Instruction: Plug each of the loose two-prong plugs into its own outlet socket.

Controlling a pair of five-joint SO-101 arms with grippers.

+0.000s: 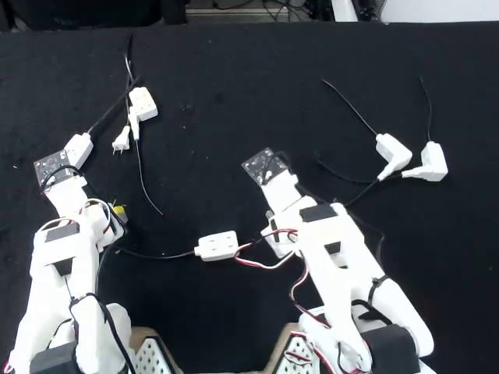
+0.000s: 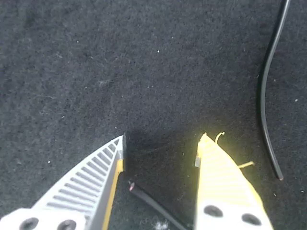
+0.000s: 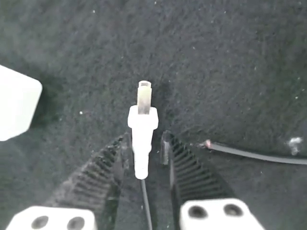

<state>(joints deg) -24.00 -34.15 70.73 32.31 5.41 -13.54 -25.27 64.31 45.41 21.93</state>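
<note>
We see the right gripper (image 3: 145, 138) part open around a plug (image 3: 143, 120). Its fingers (image 3: 108, 167) stand clear of the white body on both sides, the prongs point away from the wrist, and the plug's thin lead runs back between the fingers. The plug lies on the black table (image 1: 234, 93), near the middle and toward the front edge. A white block (image 3: 14, 110) lies near the prongs but apart from them. We cannot tell whether it is the socket (image 1: 217, 245), which in the high view lies just left of the right arm with a black cord running off toward the left arm.

The left gripper (image 2: 163, 139) is released and holds nothing; its jaws are spread wide, one grey and one yellow. It sits low over the table near the left edge. A cut wire end (image 2: 134, 188) lies on the cloth between the jaws, and a black cable (image 2: 266, 96) curves past, apart from them.

Toward the far left corner we see a white cube (image 1: 143, 103) with a small plug (image 1: 121, 141) just beside it. A third white piece (image 1: 78, 149) on a black cable lies near the left arm's wrist. Near the right edge an angled plug (image 1: 392, 151) and an end plug (image 1: 431, 162) lie just beside each other, each trailing a black cable toward the far edge.
</note>
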